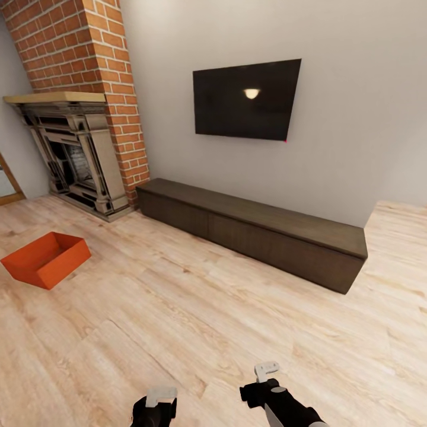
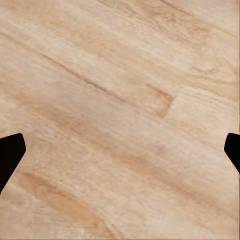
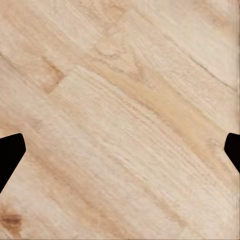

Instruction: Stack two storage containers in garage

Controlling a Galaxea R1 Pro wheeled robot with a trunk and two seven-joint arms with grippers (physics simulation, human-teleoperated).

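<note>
Living room, head view: one storage container (image 1: 46, 258) rests open-side up on the wood floor (image 1: 196, 314) at ten o'clock, well apart from the left pincer (image 1: 161, 396) and right pincer (image 1: 267, 372), both released (nothing grasped), held low for travel.

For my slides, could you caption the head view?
One storage container on wood floor near the fireplace.

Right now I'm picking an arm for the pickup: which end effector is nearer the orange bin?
Left. The left end effector hangs low over the wood floor, closer to the orange bin lying off to the robot's left; the right end effector is farther across.
</note>
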